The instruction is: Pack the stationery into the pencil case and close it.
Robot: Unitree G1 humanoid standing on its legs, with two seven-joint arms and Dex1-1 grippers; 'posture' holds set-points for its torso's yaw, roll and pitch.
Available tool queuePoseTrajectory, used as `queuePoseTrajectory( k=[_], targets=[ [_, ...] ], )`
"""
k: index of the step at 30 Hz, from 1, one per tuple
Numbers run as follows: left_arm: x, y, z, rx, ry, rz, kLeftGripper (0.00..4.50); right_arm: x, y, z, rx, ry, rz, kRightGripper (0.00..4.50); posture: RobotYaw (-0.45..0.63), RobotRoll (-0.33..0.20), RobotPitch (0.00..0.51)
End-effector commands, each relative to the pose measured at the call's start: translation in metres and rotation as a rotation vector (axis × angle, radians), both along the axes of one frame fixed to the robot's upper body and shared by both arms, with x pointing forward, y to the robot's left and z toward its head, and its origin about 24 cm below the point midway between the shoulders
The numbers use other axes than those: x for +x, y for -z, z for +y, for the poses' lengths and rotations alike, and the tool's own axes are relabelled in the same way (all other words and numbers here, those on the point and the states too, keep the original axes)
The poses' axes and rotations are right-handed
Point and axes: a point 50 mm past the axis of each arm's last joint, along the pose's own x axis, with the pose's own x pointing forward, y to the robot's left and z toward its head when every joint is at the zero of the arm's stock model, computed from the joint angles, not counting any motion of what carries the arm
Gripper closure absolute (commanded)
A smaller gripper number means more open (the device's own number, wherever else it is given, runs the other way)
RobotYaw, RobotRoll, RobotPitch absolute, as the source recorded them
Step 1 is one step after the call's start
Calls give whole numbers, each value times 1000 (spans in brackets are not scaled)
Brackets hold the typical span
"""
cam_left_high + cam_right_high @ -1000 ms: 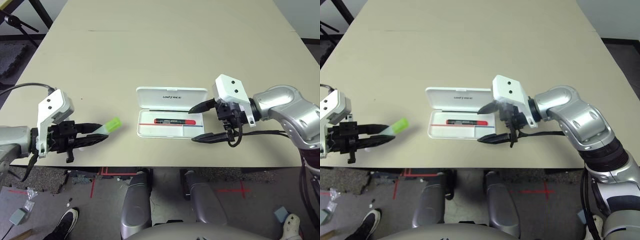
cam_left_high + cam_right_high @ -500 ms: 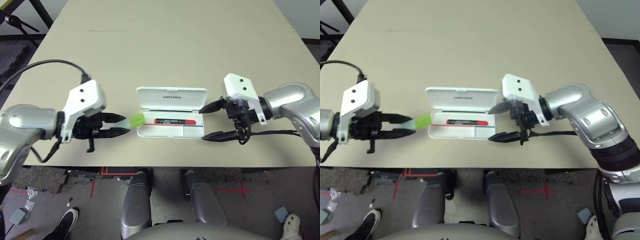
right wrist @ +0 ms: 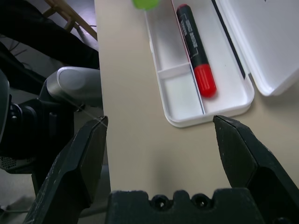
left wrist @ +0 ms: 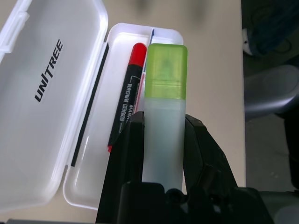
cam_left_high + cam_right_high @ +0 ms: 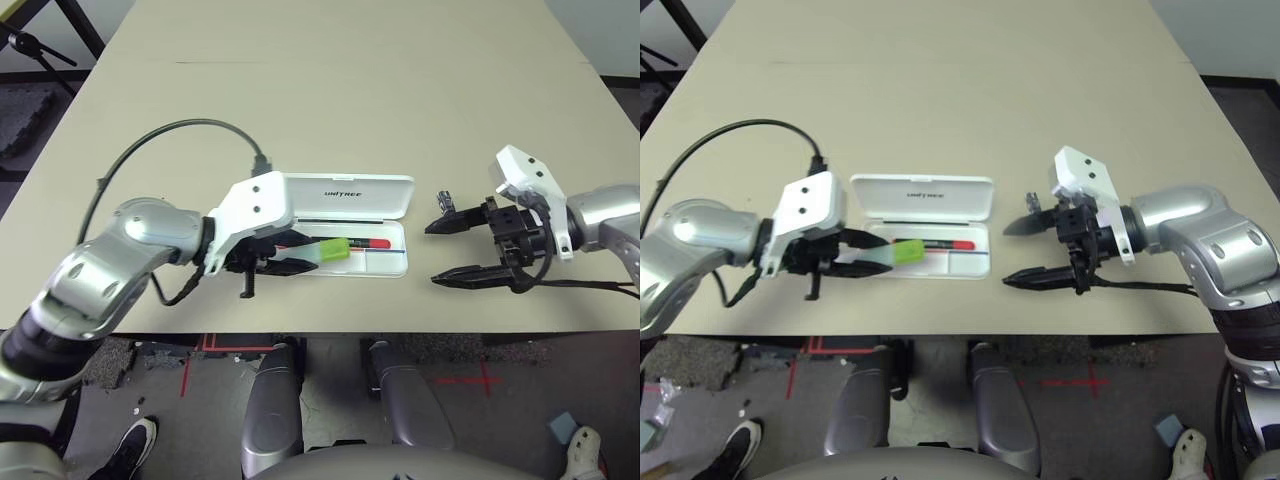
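One pencil case [image 5: 345, 195] – one marker [image 5: 365, 243] – one highlighter [image 5: 325, 252].

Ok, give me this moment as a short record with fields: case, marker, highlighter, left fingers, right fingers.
case: pencil case on the table, lid open
marker: red marker lying inside the tray
highlighter: white highlighter, green cap forward, over the tray's left end
left fingers: left gripper shut on the highlighter
right fingers: right gripper open, holding nothing, on the case's right side

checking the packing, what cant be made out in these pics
- Highlighter: its rear end, left wrist view, hidden between the left claw fingers.
- Marker: its black part, head views, behind the highlighter.
- Small grey piece by the right claw: too small to identify.
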Motion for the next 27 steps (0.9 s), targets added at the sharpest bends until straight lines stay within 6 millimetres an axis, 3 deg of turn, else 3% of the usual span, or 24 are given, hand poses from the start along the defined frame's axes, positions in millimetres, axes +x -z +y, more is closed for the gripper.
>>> queuePoseTrajectory(
  k=[1, 14, 21, 22, 27],
  targets=[
    [4, 7, -5, 30, 24, 0, 3400, -1, 1, -7, -12, 14, -6, 0, -1, 0, 232],
    [16, 23, -14, 102, 34, -21, 3400, -2, 8, -7, -25, 28, -14, 0, -19, 0, 237],
    [15, 23, -14, 104, 41, -18, 3400, -3, 10, -5, -24, 30, -19, 0, -24, 0, 240],
    [15, 22, -14, 107, 40, -19, 2651, -3, 10, -5, -24, 30, -20, 0, -24, 0, 240],
    [10, 19, -14, 92, 42, -8, 862, -1, 11, -6, -27, 33, -24, 0, -19, 0, 239]
  ],
)
